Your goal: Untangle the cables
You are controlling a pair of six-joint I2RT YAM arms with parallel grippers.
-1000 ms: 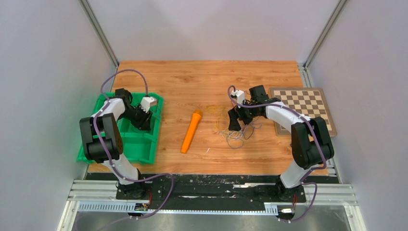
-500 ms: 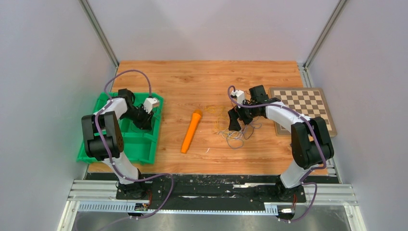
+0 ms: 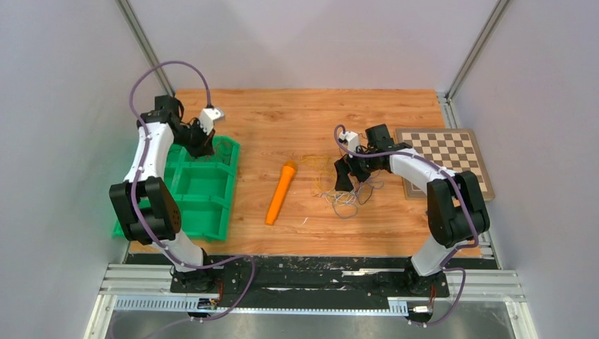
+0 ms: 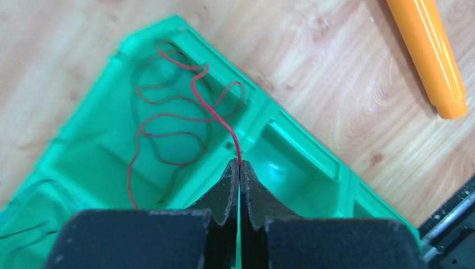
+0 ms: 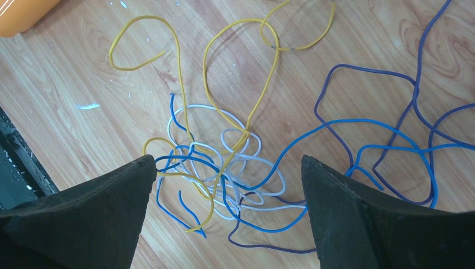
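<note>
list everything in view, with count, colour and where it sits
table: one, light wood, under everything
green tray: one, green, table's left edge
red cable: one, red, looped in a corner compartment of the green tray
tangled cables: several, yellow, white, blue and purple, right of centre
orange marker: one, orange, centre
chessboard: one, brown and cream, right edge
left gripper: one, black, shut on the red cable's end
right gripper: one, black, open over the tangled cables

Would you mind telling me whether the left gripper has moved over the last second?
Yes. The left gripper, shut on the red cable, has moved forward, from above the middle of the green tray to its far edge.
</note>
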